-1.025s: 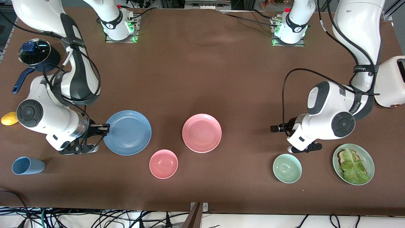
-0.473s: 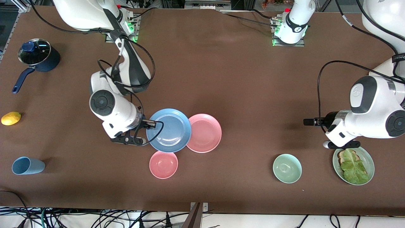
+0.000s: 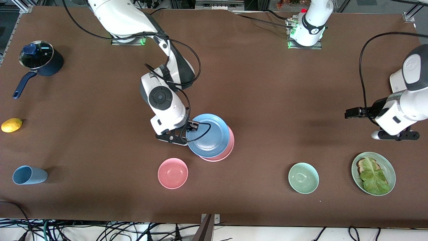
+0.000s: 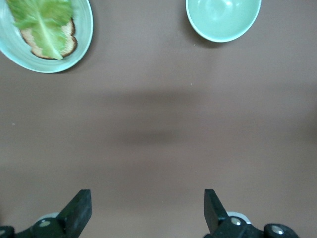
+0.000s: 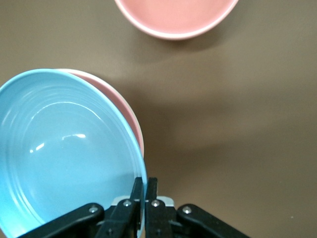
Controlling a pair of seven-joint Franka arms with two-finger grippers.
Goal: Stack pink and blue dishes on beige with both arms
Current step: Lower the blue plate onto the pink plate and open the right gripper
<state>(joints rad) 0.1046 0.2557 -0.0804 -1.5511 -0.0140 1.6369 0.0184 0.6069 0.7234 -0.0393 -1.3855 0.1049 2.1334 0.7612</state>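
My right gripper [image 3: 192,126] is shut on the rim of the blue plate [image 3: 209,135] and holds it over the pink plate [image 3: 228,150] in the middle of the table. Only a crescent of the pink plate shows. In the right wrist view the fingers [image 5: 137,191] pinch the blue plate [image 5: 64,153] at its edge, with the pink plate [image 5: 132,119] under it; I cannot tell whether the two touch. My left gripper [image 3: 351,112] hangs open over bare table at the left arm's end, with nothing between its fingers [image 4: 79,210]. The beige toaster is mostly hidden by my left arm.
A pink bowl [image 3: 173,173] sits nearer the front camera than the plates. A green bowl [image 3: 303,177] and a green plate [image 3: 389,164] with lettuce lie toward the left arm's end. A pot [image 3: 40,58], lemon [image 3: 11,125] and blue cup [image 3: 29,175] stand at the right arm's end.
My right arm has carried the blue plate from its end of the table to over the pink plate. My left arm has drawn back toward its own end, away from the green bowl.
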